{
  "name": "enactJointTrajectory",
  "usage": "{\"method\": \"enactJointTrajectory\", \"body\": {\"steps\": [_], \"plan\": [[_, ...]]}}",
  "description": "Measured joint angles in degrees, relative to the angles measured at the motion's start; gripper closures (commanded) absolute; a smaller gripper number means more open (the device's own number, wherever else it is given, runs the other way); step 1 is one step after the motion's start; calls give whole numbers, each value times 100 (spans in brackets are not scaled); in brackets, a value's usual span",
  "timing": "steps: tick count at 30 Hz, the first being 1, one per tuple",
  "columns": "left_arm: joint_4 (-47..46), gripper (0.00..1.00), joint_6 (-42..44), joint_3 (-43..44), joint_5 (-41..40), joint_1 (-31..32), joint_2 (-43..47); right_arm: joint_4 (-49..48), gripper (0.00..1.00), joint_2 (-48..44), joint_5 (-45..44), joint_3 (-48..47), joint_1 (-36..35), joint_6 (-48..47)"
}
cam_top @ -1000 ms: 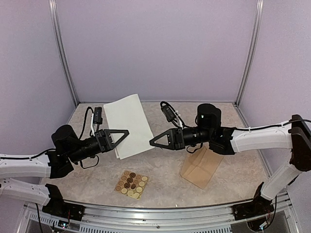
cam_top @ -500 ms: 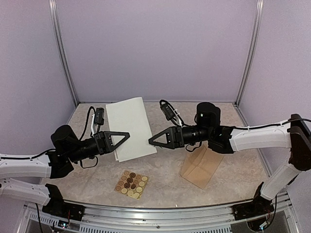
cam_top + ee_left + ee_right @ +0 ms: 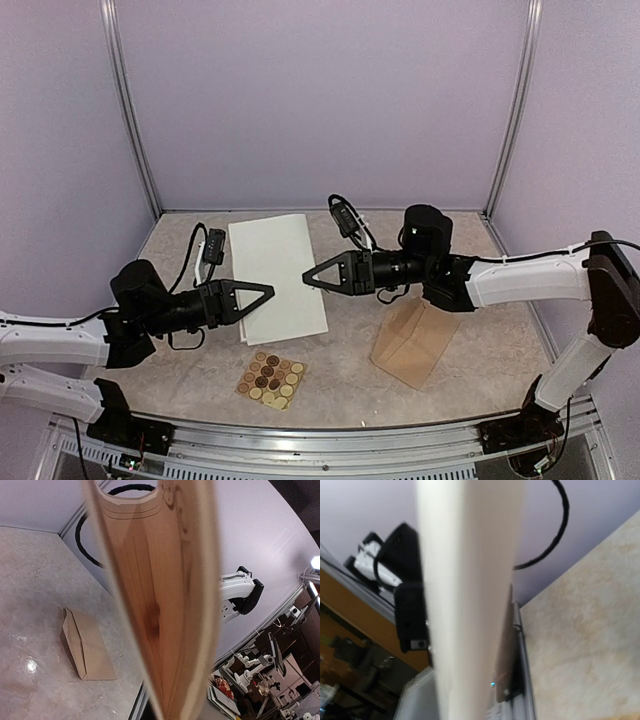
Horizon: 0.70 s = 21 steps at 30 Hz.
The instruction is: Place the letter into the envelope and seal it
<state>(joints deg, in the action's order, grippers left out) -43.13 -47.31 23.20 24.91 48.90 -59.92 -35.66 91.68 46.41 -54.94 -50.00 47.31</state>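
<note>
Left gripper (image 3: pixel 267 292) pinches one letter (image 3: pixel 280 262); one envelope (image 3: pixel 412 346) apart.

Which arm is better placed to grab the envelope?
The right arm, probably: the envelope lies just below it, while the left gripper is shut on the letter.

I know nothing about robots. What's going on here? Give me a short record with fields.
letter: white side up, between the two hands
left hand: closed on the letter's left edge
right hand: at its right edge, grip unclear
envelope: flat on the table, by the right arm
sticker sheet: near edge, apart from both hands
</note>
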Motion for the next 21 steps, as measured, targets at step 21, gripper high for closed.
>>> {"method": "enactJointTrajectory", "body": {"steps": [21], "plan": [[11, 100, 4, 2, 144, 136, -103, -581, 100, 7, -63, 9, 118, 350]]}}
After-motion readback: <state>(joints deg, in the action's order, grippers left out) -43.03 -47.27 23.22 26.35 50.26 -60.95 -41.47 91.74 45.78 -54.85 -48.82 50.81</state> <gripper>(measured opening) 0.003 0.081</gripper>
